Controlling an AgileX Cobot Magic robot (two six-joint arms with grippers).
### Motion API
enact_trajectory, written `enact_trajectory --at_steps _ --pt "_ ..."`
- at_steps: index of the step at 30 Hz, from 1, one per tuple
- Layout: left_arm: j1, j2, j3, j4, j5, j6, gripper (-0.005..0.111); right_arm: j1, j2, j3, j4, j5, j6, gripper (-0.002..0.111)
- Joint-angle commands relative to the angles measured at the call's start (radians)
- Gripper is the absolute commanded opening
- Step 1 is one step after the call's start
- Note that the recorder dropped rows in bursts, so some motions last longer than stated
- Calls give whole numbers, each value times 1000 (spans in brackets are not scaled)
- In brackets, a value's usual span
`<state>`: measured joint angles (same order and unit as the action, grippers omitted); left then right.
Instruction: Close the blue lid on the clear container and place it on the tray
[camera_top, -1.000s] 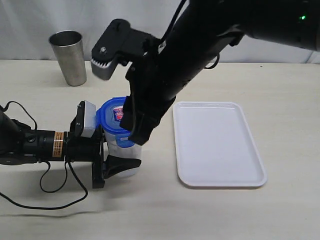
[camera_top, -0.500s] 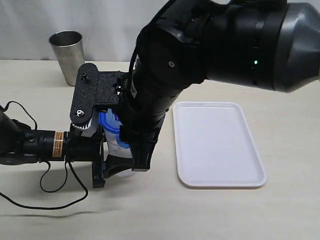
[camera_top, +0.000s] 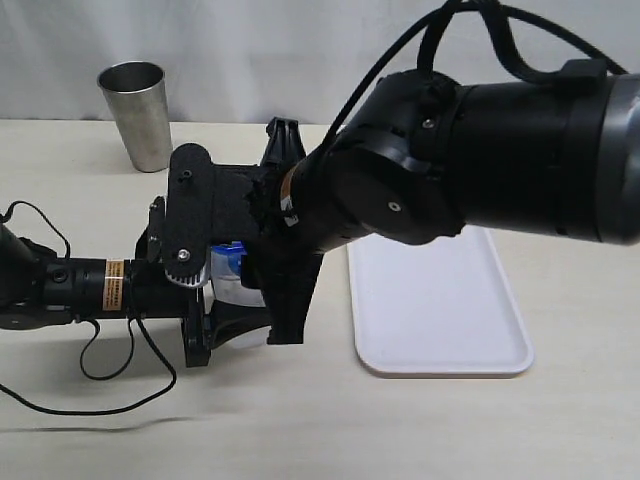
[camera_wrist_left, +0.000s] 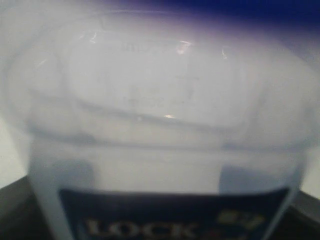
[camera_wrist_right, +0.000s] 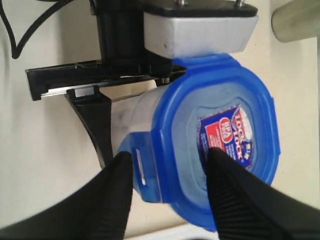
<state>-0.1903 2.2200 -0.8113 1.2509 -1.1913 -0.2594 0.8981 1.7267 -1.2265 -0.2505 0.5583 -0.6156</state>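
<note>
I have the clear container (camera_top: 240, 293) clamped in the left gripper (camera_top: 232, 322), left of centre in the exterior frame. It stands on the table (camera_top: 300, 430) to the left of the tray (camera_top: 440, 340) and is not on it yet. The blue lid (camera_wrist_right: 220, 125) sits on its mouth. In the right wrist view one snap flap (camera_wrist_right: 142, 172) sticks out sideways, so I judge that side unlatched. The right gripper (camera_wrist_right: 167, 156) hangs over the lid with its jaws apart, holding nothing. One fingertip is over the sticker (camera_wrist_right: 230, 130) and the other is just outside that flap.

The step in hand is seating and locking the lid. I would press straight down on the middle first so the rim beds evenly. Then I would fold each flap against the wall in turn, starting with the one that sticks out. The left grip has to stay firm throughout (the container is tall and seems to be held on its lower half, so a sideways shove could tilt it). I can't see the far flaps, so I would check them before lifting.

Compared with the exterior frame a second ago, the right arm has swung down and turned. Back then the arm already hid most of the lid, and now the wrist covers everything but a sliver of blue. The container, left gripper, tray and steel cup (camera_top: 137, 115) at upper left have not shifted.
</note>
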Motion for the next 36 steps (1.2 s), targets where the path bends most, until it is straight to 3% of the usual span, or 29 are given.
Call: enact_trajectory --at_steps 1,13,23,28,36 --pt "-8 -6 -5 14 -30 16 0 -1 40 78 0 -10 12 43" --pt "-8 -6 -5 21 -30 16 0 -1 117 92 -152 9 126 39" --pt "-8 -6 -5 13 -30 18 0 -1 125 92 -168 5 202 38" --pt "-8 -6 -5 -6 -30 83 0 -1 69 92 -112 45 241 48" --pt "-8 -6 -5 -6 -30 237 0 -1 -117 92 92 91 201 49"
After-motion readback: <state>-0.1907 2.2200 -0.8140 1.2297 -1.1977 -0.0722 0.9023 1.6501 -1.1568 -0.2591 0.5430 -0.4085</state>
